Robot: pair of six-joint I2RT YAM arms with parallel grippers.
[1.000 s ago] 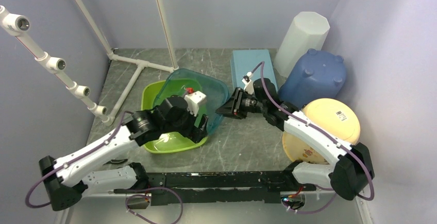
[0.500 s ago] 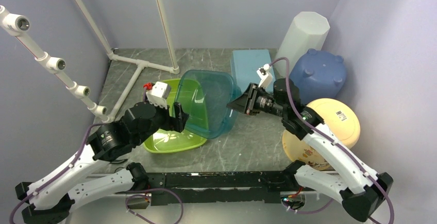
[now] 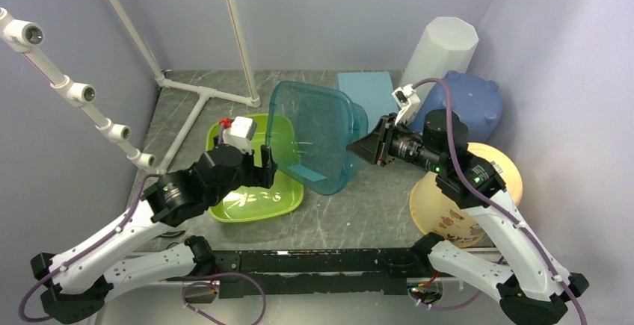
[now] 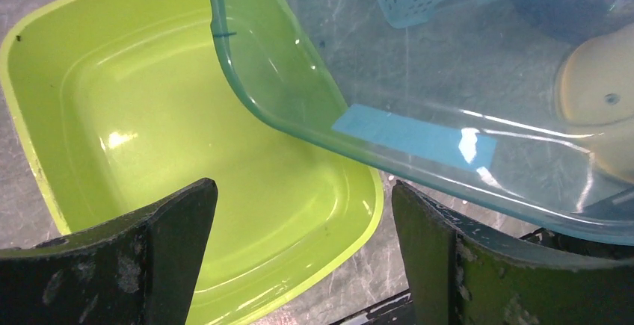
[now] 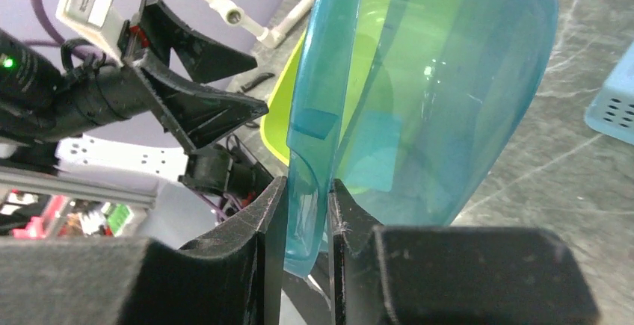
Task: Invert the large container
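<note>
Your right end effector is clenching the teal container by its rim to overturn it, left end effector hovering released.

"The teal container stood tipped up on its side, mouth turned toward the left arm!"
"And the right gripper was clamped on its right-hand edge."
"Left gripper?"
"Spread wide, just beside the container, holding nothing, above the green tub on the table."
</note>
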